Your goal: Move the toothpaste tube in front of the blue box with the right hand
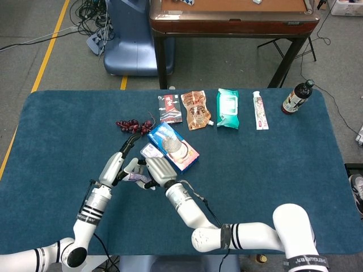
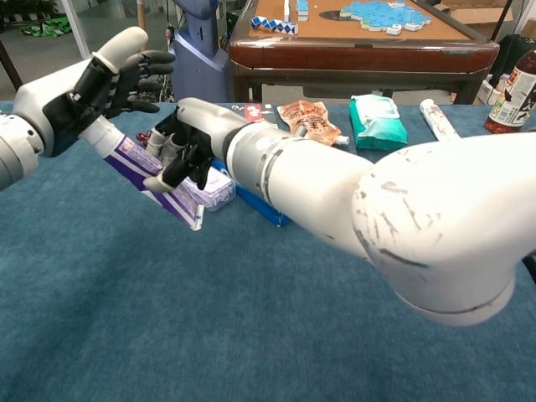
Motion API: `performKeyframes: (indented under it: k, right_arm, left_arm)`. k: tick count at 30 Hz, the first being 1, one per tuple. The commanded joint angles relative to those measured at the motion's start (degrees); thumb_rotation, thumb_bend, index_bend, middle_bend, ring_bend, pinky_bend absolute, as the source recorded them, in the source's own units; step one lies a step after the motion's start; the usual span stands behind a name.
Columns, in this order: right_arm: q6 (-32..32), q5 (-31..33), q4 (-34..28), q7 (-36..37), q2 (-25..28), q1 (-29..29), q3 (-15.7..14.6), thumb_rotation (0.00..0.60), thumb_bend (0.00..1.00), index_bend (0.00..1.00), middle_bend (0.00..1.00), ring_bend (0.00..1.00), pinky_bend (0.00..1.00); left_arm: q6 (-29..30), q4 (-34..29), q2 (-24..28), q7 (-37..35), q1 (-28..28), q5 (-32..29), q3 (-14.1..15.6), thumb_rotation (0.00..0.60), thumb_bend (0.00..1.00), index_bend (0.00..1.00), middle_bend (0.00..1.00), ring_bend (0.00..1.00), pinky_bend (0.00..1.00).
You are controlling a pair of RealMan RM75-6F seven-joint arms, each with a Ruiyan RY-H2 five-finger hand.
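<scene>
The right hand [image 2: 180, 151] grips the toothpaste tube [image 2: 155, 177], lifted just left of the blue box [image 1: 173, 147]; the left hand [image 2: 100, 84], fingers spread and holding nothing, hovers at the cap end and could knock the tube askew. Nearby, a small carton [image 2: 211, 188] and dark berries [image 1: 131, 124] crowd the box.

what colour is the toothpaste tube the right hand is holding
Purple and white, held by the right hand; the toothpaste tube shows best in the chest view.
</scene>
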Motion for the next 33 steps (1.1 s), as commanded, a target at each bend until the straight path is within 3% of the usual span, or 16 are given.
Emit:
performKeyframes:
  k: [1,8,16,21,29,33]
  right_arm:
    - [0.0,0.3,0.1,0.0,-0.2,0.2,0.5,0.6,0.89,0.88,0.78,0.74,0.59]
    - [0.2,0.7,0.3,-0.5,-0.8,0.5,1.1,0.6,0.89,0.89,0.78,0.74,0.59]
    - [-0.8,1.7,-1.2,-2.7,1.8,-0.4,-0.5,0.6,0.89,0.89,0.79,0.74,0.59]
    - [-1.5,2.3,-4.2,-6.7,5.9,-0.5,-2.5,0.6,0.9,0.89,0.79,0.74,0.59]
    - [-4.7,8.1,-10.9,-19.6,16.6,2.3,-9.1,0.6,0.91,0.9,0.8,0.74,0.59]
    - [-4.6,10.4,-12.4,-22.8,18.9,3.7,-11.4,0.6,0.91,0.9,0.8,0.74,0.59]
  left_arm:
    - [-0.2,0.0,0.0,-0.2,0.0,0.0,0.0,0.0,0.15,0.0,0.0,0.0,0.08]
    - [-0.5,0.0,-0.2,-0.4,0.0,-0.1,-0.3,0.0,0.15,0.0,0.0,0.0,0.08]
    - [-0.5,0.2,1.6,-0.6,0.5,-0.4,-0.7,0.0,0.14,0.0,0.0,0.0,0.08]
    - [-0.7,-0.1,3.8,0.1,1.1,-0.3,-0.4,0.0,0.14,0.0,0.0,0.0,0.08]
    - [-1.4,-0.2,7.5,3.0,1.4,1.1,0.9,0.0,0.14,0.0,0.0,0.0,0.08]
    - [-1.5,-0.5,8.6,4.2,1.4,1.8,1.4,0.0,0.14,0.0,0.0,0.0,0.08]
